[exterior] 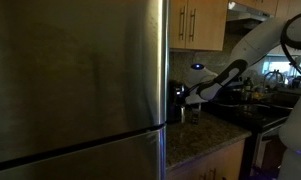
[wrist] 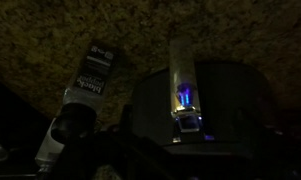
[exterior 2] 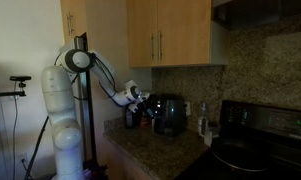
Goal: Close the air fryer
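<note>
The air fryer (exterior 2: 171, 114) is a small black appliance on the granite counter against the wall. In an exterior view it is a dark shape (exterior: 176, 102) just past the fridge edge. In the wrist view its dark rounded body (wrist: 230, 100) fills the right half, with a shiny silver strip (wrist: 182, 72) lit blue. I cannot tell whether it is open or closed. My gripper (exterior 2: 141, 104) is right beside the fryer's side, at its height, and also shows in an exterior view (exterior: 191, 96). Its jaws are too dark to read.
The big brushed-steel fridge (exterior: 70, 80) fills the near side. Wooden cabinets (exterior 2: 180, 30) hang above. A black stovetop (exterior 2: 255, 150) lies past the fryer, with a small bottle (exterior 2: 203, 125) between. A black-labelled bottle (wrist: 88, 88) lies beside the fryer on the granite counter (exterior 2: 155, 152).
</note>
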Controlling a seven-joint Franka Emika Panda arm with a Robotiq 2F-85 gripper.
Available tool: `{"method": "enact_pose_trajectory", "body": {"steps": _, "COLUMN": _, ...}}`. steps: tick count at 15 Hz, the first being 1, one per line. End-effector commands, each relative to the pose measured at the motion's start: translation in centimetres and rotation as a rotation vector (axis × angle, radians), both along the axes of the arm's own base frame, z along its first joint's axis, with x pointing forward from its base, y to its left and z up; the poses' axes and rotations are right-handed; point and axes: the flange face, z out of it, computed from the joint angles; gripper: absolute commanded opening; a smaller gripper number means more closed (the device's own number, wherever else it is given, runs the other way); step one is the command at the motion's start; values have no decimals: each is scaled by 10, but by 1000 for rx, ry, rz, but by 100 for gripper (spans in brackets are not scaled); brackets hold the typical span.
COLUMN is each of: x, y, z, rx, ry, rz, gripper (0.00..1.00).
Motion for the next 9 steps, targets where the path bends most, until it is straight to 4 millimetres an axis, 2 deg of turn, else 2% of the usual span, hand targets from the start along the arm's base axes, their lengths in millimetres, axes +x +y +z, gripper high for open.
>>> {"method": "enact_pose_trajectory", "body": {"steps": 1, "x": -1, "y": 6, "z": 5, "rx": 0, "ry": -8, "rz": 8, "gripper": 100}}
{"method": "enact_pose_trajectory", "body": {"steps": 2, "x": 0, "y": 10, "z": 2, "rx": -6, "ry": -8, "rz": 14, "gripper": 100}}
{"method": "enact_pose_trajectory", "body": {"steps": 4, "x": 11, "y": 13, "z": -19, "rx": -28, "ry": 20, "rz": 15, "gripper": 100}}
{"method": "enact_pose_trajectory", "body": {"steps": 8, "x": 27, "y": 14, "z": -48, "rx": -67, "ry": 26, "rz": -74, "gripper": 100}}
{"method": "enact_pose_trajectory", "body": {"steps": 9, "x": 10, "y": 11, "z": -39, "rx": -40, "ry": 29, "rz": -34, "gripper": 100}}
